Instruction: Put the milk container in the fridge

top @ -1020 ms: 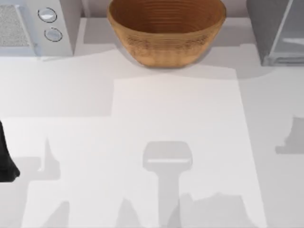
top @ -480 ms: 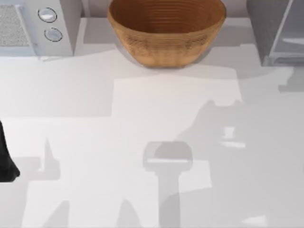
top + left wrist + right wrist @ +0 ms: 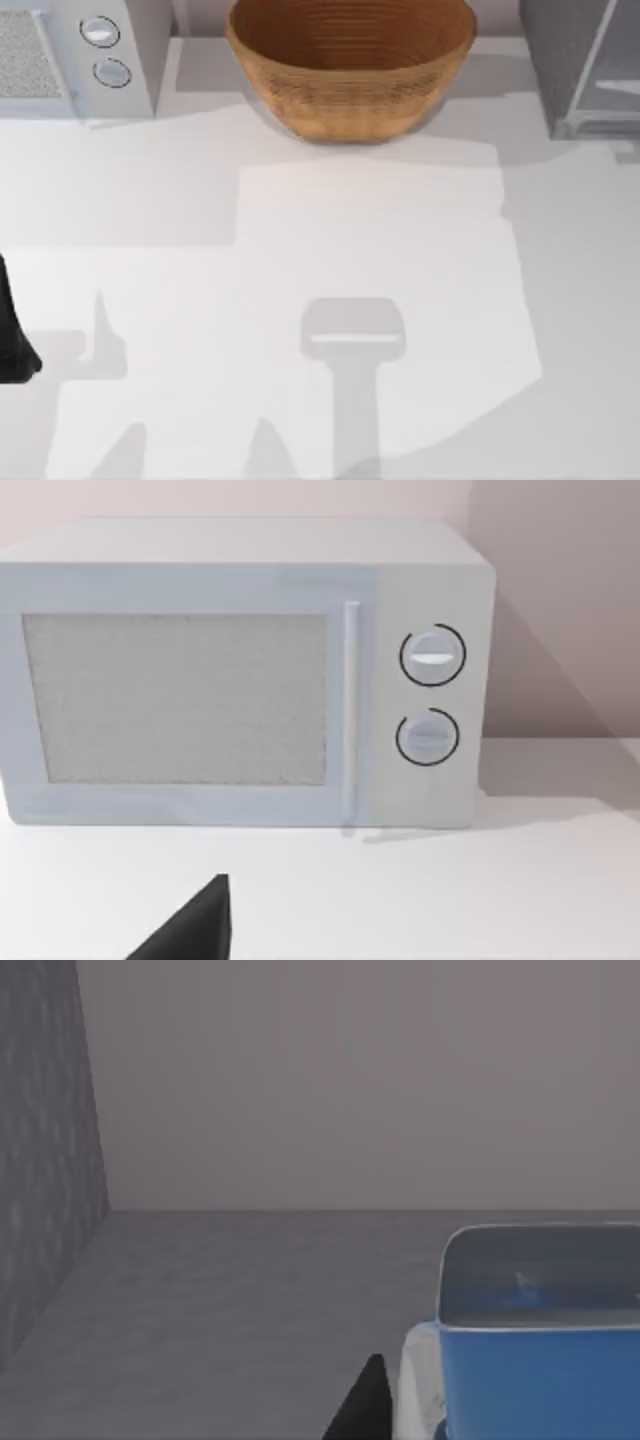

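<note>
Carton (image 3: pixel 540 1360) lower right of right wrist frame, inside grey fridge (image 3: pixel 45 1150). Light, stiff, crushable; grip flat sides mid-height. Right pincer state: cannot tell.

Blue milk container (image 3: pixel 540 1360) (upright) inside grey fridge (image 3: pixel 45 1140)

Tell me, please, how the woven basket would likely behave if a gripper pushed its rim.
The woven basket would probably slide or rock rather than tip: it is wide and low. Its rounded underside suggests some wobble. The ribbed weave looks stiff and likely light, so it should keep its shape.
</note>
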